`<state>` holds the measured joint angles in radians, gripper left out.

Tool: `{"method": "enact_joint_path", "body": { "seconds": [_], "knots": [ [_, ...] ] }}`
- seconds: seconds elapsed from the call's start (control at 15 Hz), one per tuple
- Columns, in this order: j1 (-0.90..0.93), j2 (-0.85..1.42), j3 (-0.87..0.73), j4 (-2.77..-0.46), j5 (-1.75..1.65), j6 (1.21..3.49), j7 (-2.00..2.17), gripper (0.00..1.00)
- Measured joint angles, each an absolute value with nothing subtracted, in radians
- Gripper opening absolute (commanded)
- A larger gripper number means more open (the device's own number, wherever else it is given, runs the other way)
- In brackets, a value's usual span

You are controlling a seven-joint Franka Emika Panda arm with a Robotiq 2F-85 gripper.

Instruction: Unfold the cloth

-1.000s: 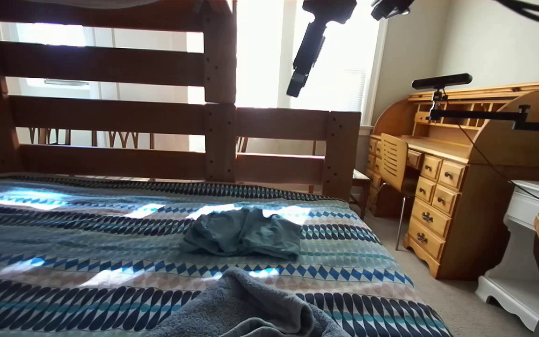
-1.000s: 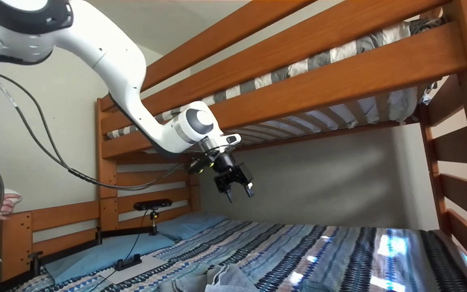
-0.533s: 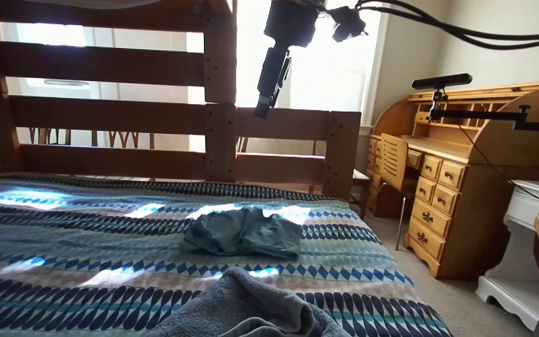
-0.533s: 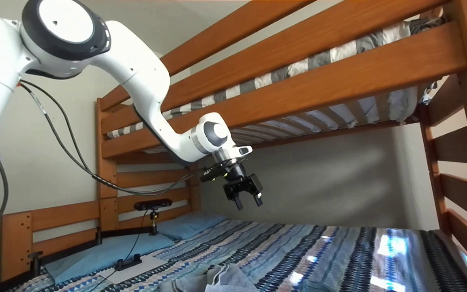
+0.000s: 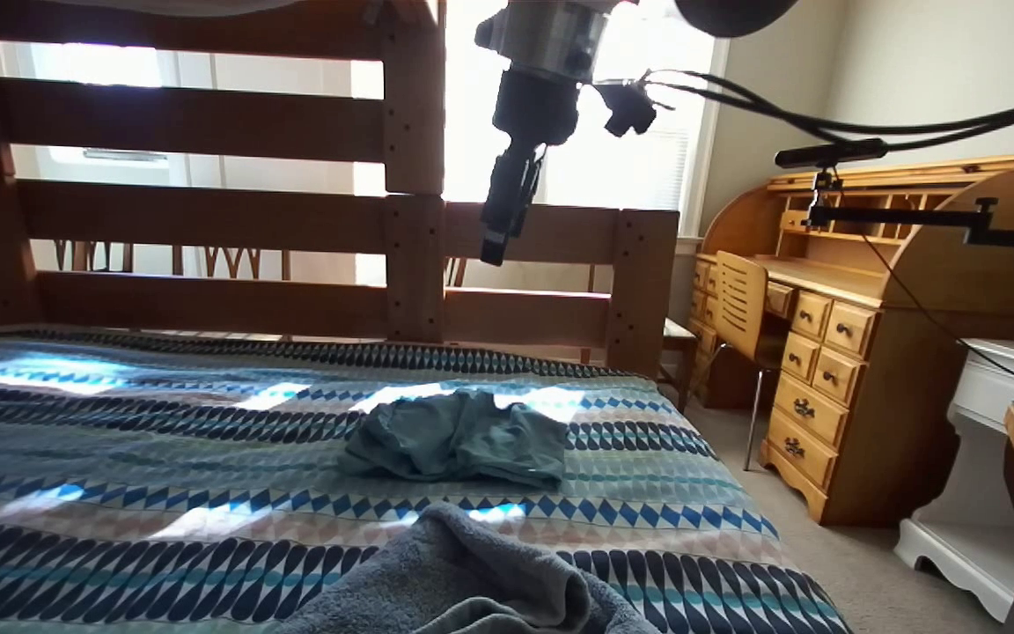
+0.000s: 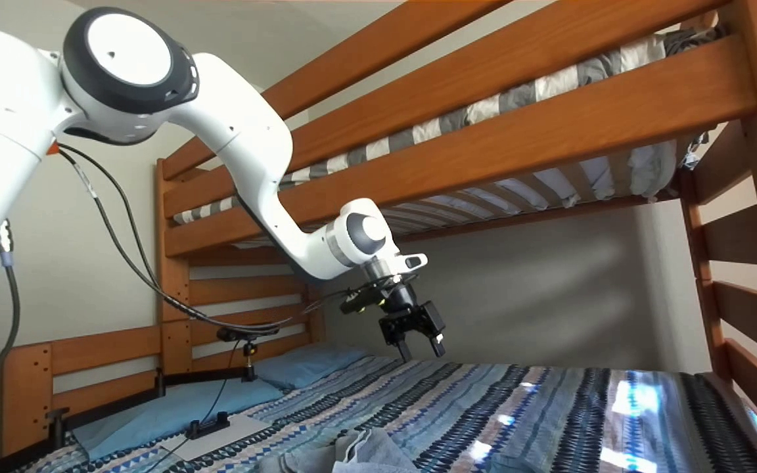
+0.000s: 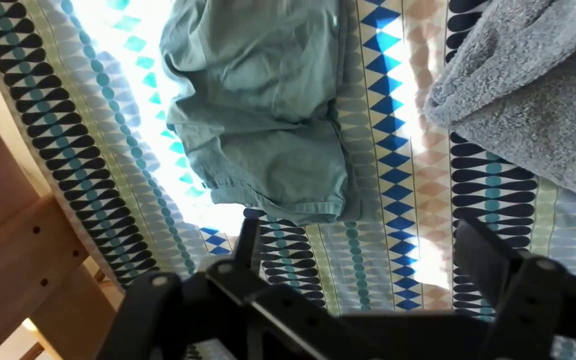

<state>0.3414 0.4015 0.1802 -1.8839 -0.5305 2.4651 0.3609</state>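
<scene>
The cloth (image 5: 459, 440) is a rumpled, plain grey-green fabric lying bunched on the striped bedspread. In the wrist view the cloth (image 7: 268, 110) fills the upper middle, with a hemmed edge towards the jaws. Only a small piece of the cloth (image 6: 513, 464) shows at the bottom edge of an exterior view. My gripper (image 6: 422, 351) is open and empty, pointing down above the bed. In an exterior view the gripper (image 5: 495, 251) hangs well above the cloth. In the wrist view the gripper (image 7: 355, 227) has its fingers wide apart, with only bedspread visible between them.
A grey fluffy towel (image 5: 472, 572) lies close beside the cloth; it also shows in the wrist view (image 7: 533, 105). A wooden bed end (image 5: 415, 264) rises behind the cloth. The upper bunk rail (image 6: 483, 144) runs beside the arm. A camera on a stand (image 6: 249, 332) stands near the pillows.
My gripper has moved down towards the bed. It shifted left in one exterior view and right in the other. It stays open; the cloth and towel have not moved.
</scene>
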Motion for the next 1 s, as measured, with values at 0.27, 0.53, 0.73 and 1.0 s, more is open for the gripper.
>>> {"method": "enact_joint_path", "body": {
  "seconds": [0.27, 0.53, 0.73, 1.0],
  "knots": [
    [0.344, 0.545, 0.165, -1.773, -0.478, 2.521, 0.278, 1.00],
    [0.359, 0.678, 0.166, -1.645, -0.400, 2.545, 0.180, 1.00],
    [0.395, 0.760, 0.136, -1.555, -0.396, 2.540, 0.175, 1.00],
    [0.439, 0.855, 0.086, -1.451, -0.396, 2.522, 0.177, 1.00]
  ]
}}
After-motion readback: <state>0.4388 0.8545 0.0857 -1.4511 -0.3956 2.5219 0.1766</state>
